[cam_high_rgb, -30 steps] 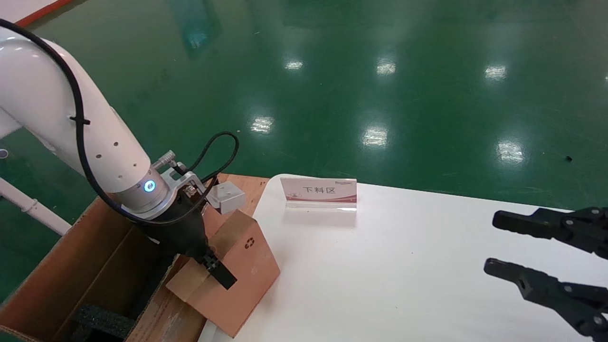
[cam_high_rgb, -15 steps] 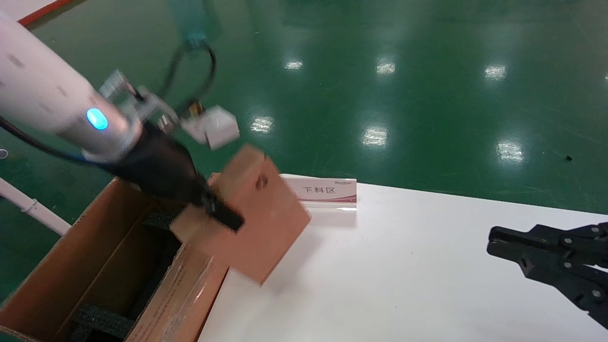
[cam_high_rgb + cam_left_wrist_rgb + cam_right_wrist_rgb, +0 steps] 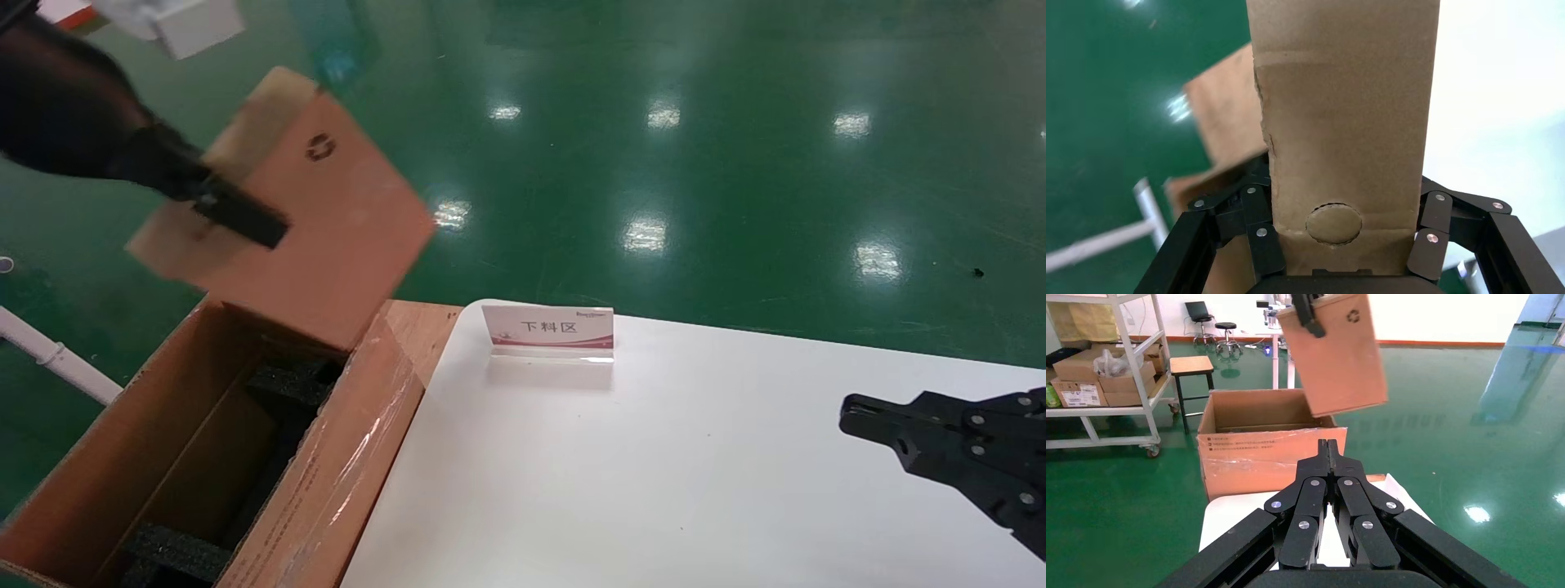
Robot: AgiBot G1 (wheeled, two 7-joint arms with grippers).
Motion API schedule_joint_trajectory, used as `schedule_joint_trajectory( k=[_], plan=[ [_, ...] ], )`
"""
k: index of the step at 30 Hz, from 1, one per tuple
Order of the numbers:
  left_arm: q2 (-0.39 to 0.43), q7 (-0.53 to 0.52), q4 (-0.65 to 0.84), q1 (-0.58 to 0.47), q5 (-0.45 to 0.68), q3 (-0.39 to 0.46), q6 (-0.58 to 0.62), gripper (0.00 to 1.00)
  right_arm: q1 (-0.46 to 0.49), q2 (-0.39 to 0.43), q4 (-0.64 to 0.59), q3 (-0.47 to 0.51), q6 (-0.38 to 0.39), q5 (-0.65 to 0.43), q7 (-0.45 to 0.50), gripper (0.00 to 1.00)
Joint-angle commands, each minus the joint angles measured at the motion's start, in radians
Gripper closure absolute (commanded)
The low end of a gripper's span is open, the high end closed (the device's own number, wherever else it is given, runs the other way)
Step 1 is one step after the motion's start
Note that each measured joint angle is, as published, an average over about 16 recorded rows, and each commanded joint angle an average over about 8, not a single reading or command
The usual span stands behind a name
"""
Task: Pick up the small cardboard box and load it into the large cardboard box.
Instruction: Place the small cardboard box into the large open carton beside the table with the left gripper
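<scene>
I have the small cardboard box [image 3: 327, 220] clamped in the left claw [image 3: 237, 214], fingers pressed on its two broad faces near one paler narrow edge. It hangs tilted in the air, above the far end of the large cardboard box [image 3: 122, 457], which stands open beside the table [image 3: 654, 490].

My worry is the grip: I judge that, with so much of the box hanging out past the fingers, a quick swing could make it pivot or slip. If I lower it at this tilt, its low corner could catch the taped flap [image 3: 359, 457] or the black foam [image 3: 176, 551] inside and jam instead of dropping in flat.

The small box is flat, plain brown card, matte, with a small black recycling mark and a punched round tab on the gripped edge. The big one is corrugated, its flap glossy with clear tape.

The right claw [image 3: 1329, 454] is parked over the table's near right side, fingers pressed together on nothing.
</scene>
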Motion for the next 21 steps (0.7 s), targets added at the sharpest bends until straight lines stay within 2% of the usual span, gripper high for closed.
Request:
schedule_joint_trajectory(
  k=[1, 7, 13, 14, 15, 21],
  plan=[
    [0.008, 0.003, 0.004, -0.054, 0.010, 0.071, 0.007, 1.00, 0.000, 0.000, 0.000, 0.000, 0.000, 0.000, 0.000, 1.00],
    [-0.006, 0.041, 0.018, -0.108, -0.003, 0.306, -0.001, 1.00, 0.000, 0.000, 0.000, 0.000, 0.000, 0.000, 0.000, 1.00],
    [-0.079, 0.066, 0.023, -0.099, 0.007, 0.426, -0.025, 1.00, 0.000, 0.000, 0.000, -0.001, 0.000, 0.001, 0.000, 1.00],
    [-0.091, 0.067, 0.023, -0.093, 0.013, 0.437, -0.031, 1.00, 0.000, 0.000, 0.000, -0.001, 0.000, 0.001, 0.000, 0.95],
    [-0.102, 0.068, 0.022, -0.086, 0.020, 0.446, -0.039, 1.00, 0.000, 0.000, 0.000, -0.001, 0.000, 0.001, 0.000, 0.86],
    [-0.156, 0.061, 0.015, -0.028, 0.059, 0.475, -0.105, 1.00, 0.000, 0.001, 0.000, -0.001, 0.001, 0.001, -0.001, 0.11]
  ],
)
